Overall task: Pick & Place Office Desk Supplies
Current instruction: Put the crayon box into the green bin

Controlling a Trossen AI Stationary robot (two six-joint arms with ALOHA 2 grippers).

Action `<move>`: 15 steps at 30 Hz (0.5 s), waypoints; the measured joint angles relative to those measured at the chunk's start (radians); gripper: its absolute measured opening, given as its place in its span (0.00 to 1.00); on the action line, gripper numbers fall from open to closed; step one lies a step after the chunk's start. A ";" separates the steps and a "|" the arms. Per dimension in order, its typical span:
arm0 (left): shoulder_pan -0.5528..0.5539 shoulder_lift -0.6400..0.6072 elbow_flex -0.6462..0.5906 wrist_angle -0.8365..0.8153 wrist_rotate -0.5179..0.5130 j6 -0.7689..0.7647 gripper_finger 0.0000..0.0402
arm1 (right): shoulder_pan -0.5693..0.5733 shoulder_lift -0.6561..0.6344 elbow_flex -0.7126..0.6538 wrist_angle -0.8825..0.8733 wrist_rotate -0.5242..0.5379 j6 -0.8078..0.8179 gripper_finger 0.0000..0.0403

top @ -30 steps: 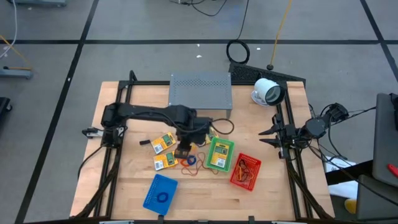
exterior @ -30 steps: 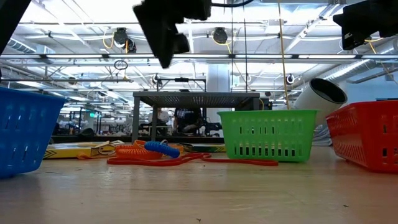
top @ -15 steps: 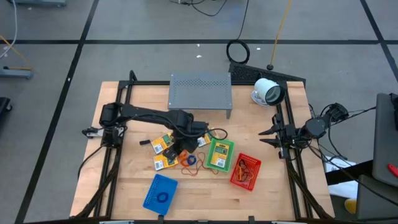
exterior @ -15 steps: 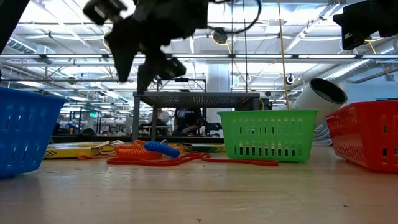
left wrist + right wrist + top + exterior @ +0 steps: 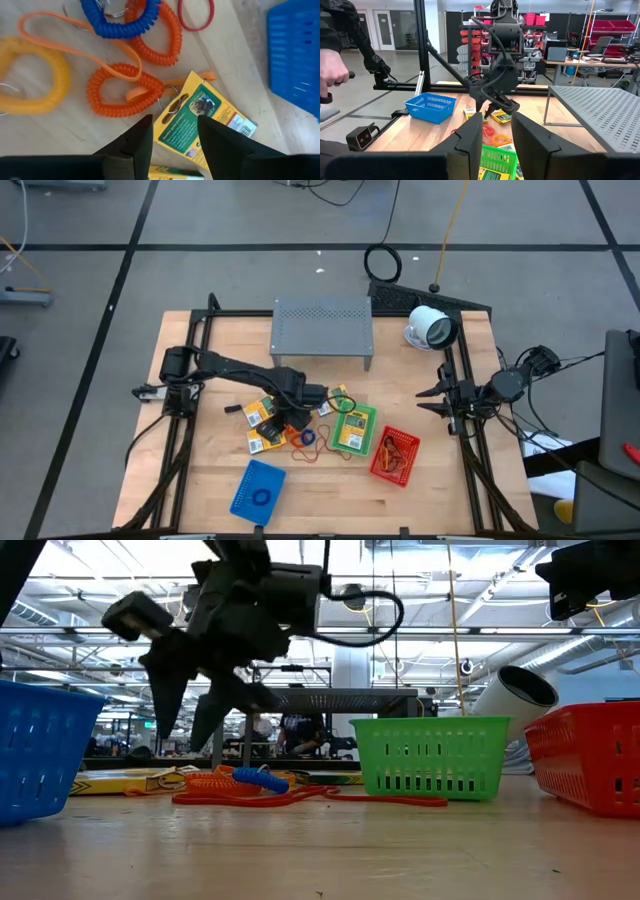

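Descent is what I read over the last second: my left pincer [image 5: 292,417], fingers parted and empty, has dropped from high above to hover just over the flat yellow packet with the green label [image 5: 199,124] lying on the wooden bench [image 5: 330,490], ready to grasp, while my right pincer [image 5: 432,398] waits parted at the bench's edge.
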 joint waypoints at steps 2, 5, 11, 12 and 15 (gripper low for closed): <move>0.000 0.000 -0.024 0.033 0.000 -0.006 0.40 | 0.000 0.000 0.000 0.000 0.000 0.000 0.23; -0.001 0.000 -0.053 0.093 0.000 -0.012 0.40 | 0.000 0.000 0.000 0.000 0.000 0.000 0.24; -0.003 0.000 -0.086 0.136 -0.001 -0.010 0.40 | 0.000 0.000 0.000 0.000 0.000 0.000 0.23; -0.004 0.000 -0.091 0.134 -0.001 -0.009 0.40 | 0.000 0.000 0.000 0.000 0.000 0.000 0.23; -0.006 0.000 -0.104 0.134 -0.001 -0.008 0.40 | 0.000 0.000 0.000 0.000 0.000 0.000 0.24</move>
